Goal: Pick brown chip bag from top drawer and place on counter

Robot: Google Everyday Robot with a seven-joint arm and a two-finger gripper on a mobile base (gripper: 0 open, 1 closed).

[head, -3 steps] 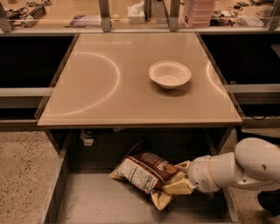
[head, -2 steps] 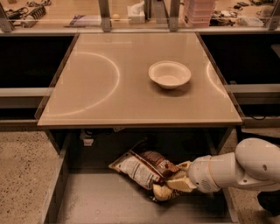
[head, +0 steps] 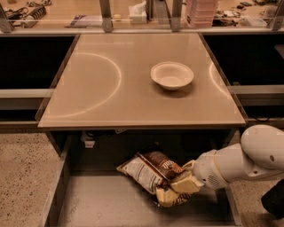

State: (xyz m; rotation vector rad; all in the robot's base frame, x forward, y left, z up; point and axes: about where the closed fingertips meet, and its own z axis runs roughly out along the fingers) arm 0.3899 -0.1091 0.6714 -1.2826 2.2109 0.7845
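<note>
The brown chip bag [head: 150, 170] is crumpled, with a dark brown top, a white nutrition panel and a pale yellow bottom. It lies in the open top drawer [head: 100, 205], below the front edge of the beige counter [head: 106, 91]. My gripper [head: 183, 181] reaches in from the right on a white arm [head: 248, 157]. It is shut on the bag's right, yellow end, which looks raised a little off the drawer floor.
A white bowl [head: 171, 75] stands on the counter, right of centre. A cluttered wooden bench [head: 133, 13] with metal posts runs along the back. Dark open cavities lie on both sides of the counter. Speckled floor [head: 24, 177] is at the lower left.
The gripper has shifted a little up and right with the bag's right end in it. The bag has turned and risen slightly off the drawer floor.
</note>
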